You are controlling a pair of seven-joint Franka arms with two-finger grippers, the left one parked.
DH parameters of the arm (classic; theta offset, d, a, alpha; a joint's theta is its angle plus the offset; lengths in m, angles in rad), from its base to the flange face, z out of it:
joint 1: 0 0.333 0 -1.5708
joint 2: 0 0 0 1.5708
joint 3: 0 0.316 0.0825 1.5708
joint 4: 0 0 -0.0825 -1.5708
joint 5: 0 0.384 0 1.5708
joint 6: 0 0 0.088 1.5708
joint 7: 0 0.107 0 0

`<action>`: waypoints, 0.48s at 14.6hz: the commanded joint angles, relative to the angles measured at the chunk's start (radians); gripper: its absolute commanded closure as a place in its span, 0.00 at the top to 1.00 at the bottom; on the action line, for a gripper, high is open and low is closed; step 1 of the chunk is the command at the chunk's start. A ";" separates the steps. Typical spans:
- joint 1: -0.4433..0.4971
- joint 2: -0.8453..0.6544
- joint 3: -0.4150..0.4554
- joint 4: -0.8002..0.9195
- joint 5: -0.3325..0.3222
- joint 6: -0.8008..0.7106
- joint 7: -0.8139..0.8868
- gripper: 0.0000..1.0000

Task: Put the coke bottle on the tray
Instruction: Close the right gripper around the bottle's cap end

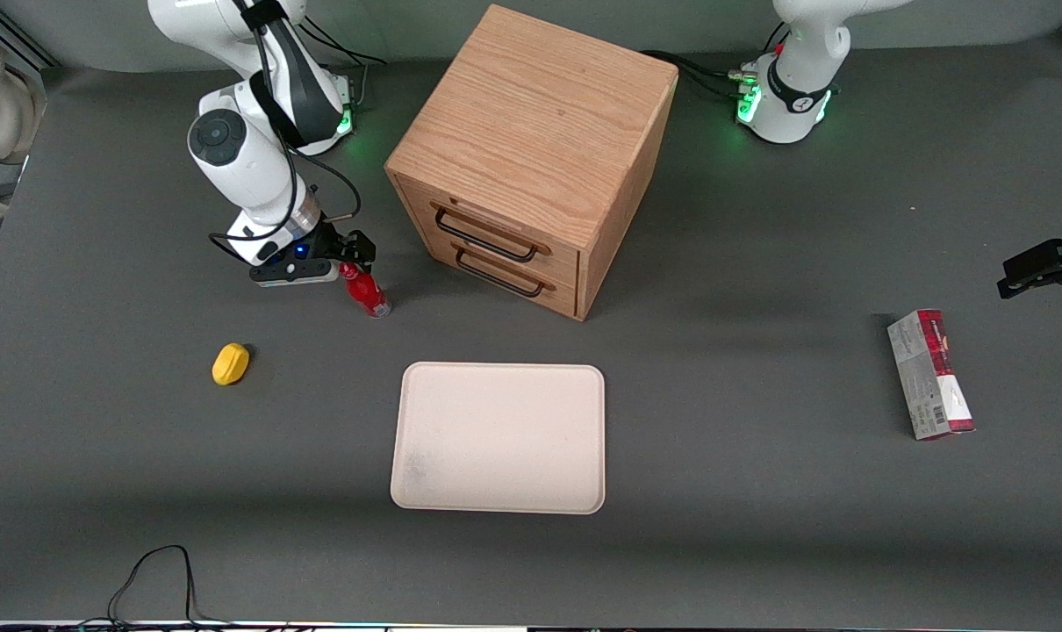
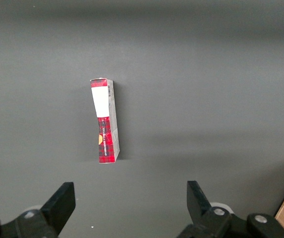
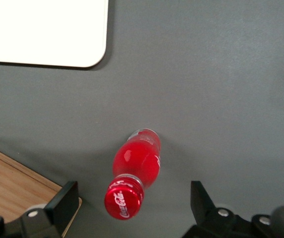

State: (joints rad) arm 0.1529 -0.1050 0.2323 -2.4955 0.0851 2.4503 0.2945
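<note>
The small red coke bottle (image 1: pixel 365 290) stands upright on the grey table, farther from the front camera than the cream tray (image 1: pixel 498 437) and beside the wooden cabinet. My right gripper (image 1: pixel 352 252) is open just above its red cap. In the right wrist view the bottle (image 3: pixel 134 168) is seen from above with its cap between the two spread fingers (image 3: pixel 65 204), neither touching it. A corner of the tray (image 3: pixel 47 29) shows there too. The tray has nothing on it.
A wooden two-drawer cabinet (image 1: pixel 531 158) stands beside the bottle, its corner showing in the wrist view (image 3: pixel 13 188). A yellow lemon-like object (image 1: pixel 230 363) lies nearer the front camera. A red-and-grey carton (image 1: pixel 930 373) lies toward the parked arm's end.
</note>
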 commanded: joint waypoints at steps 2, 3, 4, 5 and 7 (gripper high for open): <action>0.008 0.027 0.005 0.000 0.024 0.027 0.015 0.80; 0.008 0.034 0.005 0.000 0.024 0.029 0.015 0.66; 0.008 0.039 0.005 0.000 0.022 0.030 0.015 0.52; 0.008 0.042 0.005 0.000 0.022 0.030 0.014 0.39; 0.008 0.047 0.005 0.001 0.022 0.027 0.014 0.05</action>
State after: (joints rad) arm 0.1529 -0.0657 0.2360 -2.4960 0.0851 2.4616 0.2949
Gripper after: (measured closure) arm 0.524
